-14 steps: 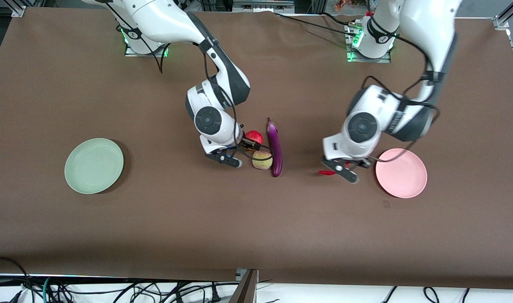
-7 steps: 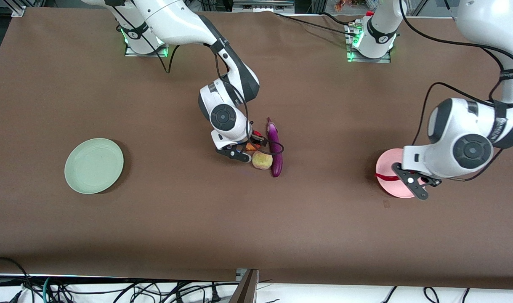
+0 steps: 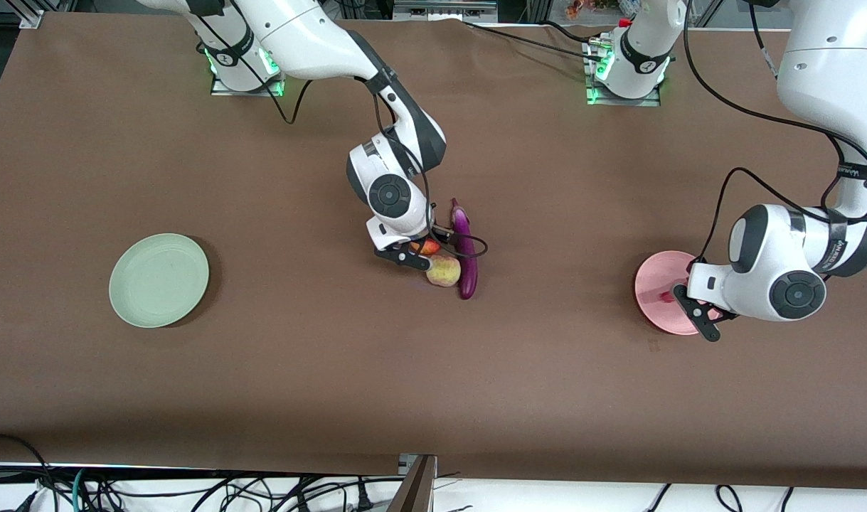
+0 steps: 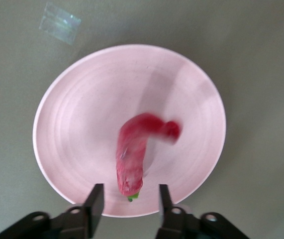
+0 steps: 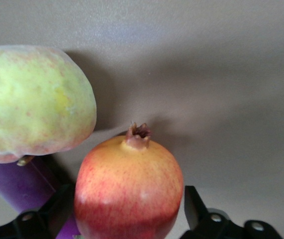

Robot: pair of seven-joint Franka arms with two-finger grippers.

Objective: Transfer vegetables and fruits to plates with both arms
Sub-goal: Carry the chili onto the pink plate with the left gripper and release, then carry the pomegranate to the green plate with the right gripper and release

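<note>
My left gripper point(image 3: 698, 314) is open over the pink plate point(image 3: 652, 281). The red chili pepper point(image 4: 134, 152) lies blurred on the plate point(image 4: 77, 109) between my spread left fingers point(image 4: 94, 201), free of them; it shows as a red smear in the front view point(image 3: 664, 296). My right gripper point(image 3: 422, 250) is low at the fruit cluster, open, with a finger on each side of the red pomegranate point(image 5: 129, 189). The pomegranate point(image 3: 427, 247) sits beside the purple eggplant point(image 3: 464, 249). The yellow-green fruit point(image 3: 443, 271) lies nearer the front camera, touching the eggplant point(image 5: 17, 181).
The mint green plate point(image 3: 158, 280) sits empty toward the right arm's end of the table. A small pale tape mark point(image 4: 59, 22) is on the brown table cover next to the pink plate.
My left arm swung from mid-table to over the pink plate with the chili and let it go there. My right gripper shifted over the red pomegranate and now straddles it.
</note>
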